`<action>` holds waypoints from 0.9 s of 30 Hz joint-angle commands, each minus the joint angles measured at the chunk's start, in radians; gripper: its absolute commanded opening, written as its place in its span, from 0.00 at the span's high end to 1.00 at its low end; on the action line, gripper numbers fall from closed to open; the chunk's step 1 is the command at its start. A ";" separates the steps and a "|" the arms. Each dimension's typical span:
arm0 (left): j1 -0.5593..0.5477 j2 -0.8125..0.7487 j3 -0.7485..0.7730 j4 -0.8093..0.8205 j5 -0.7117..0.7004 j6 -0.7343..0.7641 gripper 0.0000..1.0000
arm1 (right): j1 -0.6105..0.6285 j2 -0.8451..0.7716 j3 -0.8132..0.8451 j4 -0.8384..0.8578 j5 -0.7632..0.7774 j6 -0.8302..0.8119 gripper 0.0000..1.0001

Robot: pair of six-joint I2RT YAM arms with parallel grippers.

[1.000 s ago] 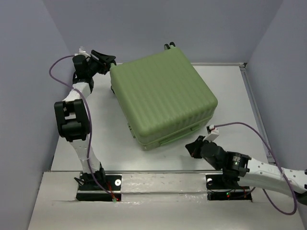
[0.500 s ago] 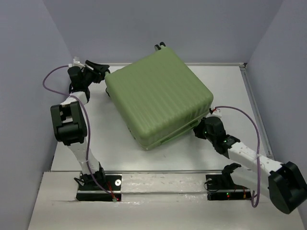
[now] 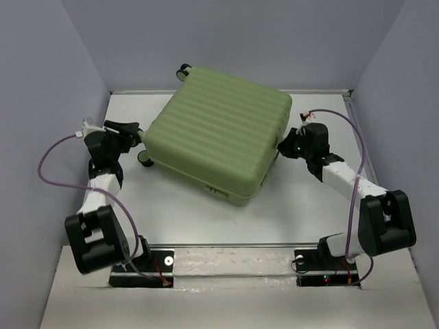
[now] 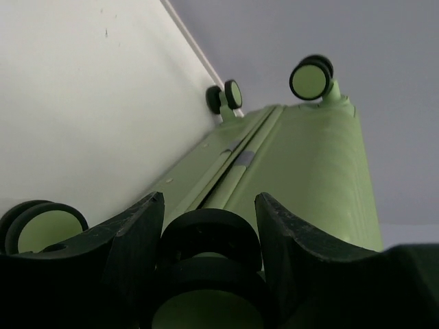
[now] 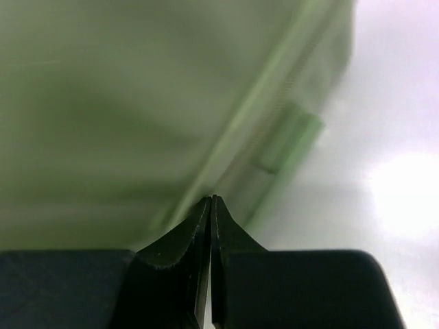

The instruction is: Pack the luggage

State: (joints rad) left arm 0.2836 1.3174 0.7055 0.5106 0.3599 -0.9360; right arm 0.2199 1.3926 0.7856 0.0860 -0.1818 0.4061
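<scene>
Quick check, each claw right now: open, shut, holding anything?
Left claw: closed on a wheel of the luggage.
Right claw: shut, empty, against the luggage.

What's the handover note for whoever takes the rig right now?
Left gripper: fingers clamped on one black wheel at the luggage's left end.
Right gripper: fingers shut, empty, tips close to the luggage's right side by the seam; contact not clear.
Luggage: closed, lying flat on the table, ribbed shell up, mid-table toward the back wall.
Done: nothing packed that can be seen; no items to pack in view.
Left: open the shell, load it, close it.
</scene>
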 commanded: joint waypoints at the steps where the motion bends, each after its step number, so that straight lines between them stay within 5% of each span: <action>1: -0.051 -0.210 -0.099 -0.096 0.156 0.101 0.94 | 0.030 -0.092 0.116 0.071 -0.191 -0.049 0.87; 6: -0.029 -0.395 -0.136 -0.168 0.128 0.114 0.94 | 0.030 -0.275 0.040 -0.118 -0.154 -0.075 0.52; 9: -0.027 -0.466 -0.103 -0.202 0.096 0.111 0.94 | 0.042 -0.476 -0.061 -0.161 -0.209 -0.084 0.57; 13: -0.029 -0.443 -0.008 -0.245 0.105 0.122 0.94 | 0.079 -0.711 -0.300 -0.125 -0.275 0.017 0.93; 17: -0.029 -0.399 -0.008 -0.202 0.128 0.106 0.94 | 0.137 -0.816 -0.492 0.047 -0.317 0.143 0.91; 19: -0.029 -0.394 0.003 -0.227 0.114 0.131 0.90 | 0.179 -0.811 -0.519 0.058 -0.263 0.142 0.69; 22: -0.029 -0.415 -0.009 -0.256 0.086 0.160 0.79 | 0.197 -0.782 -0.514 0.051 -0.242 0.109 0.56; 27: -0.029 -0.478 -0.037 -0.262 0.112 0.161 0.73 | 0.197 -0.785 -0.534 0.072 -0.260 0.080 0.54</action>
State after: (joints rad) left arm 0.2768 0.9298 0.6308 0.1596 0.3443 -0.8211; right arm 0.4072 0.6174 0.2485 0.0418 -0.4137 0.4942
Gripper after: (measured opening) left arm 0.631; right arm 0.448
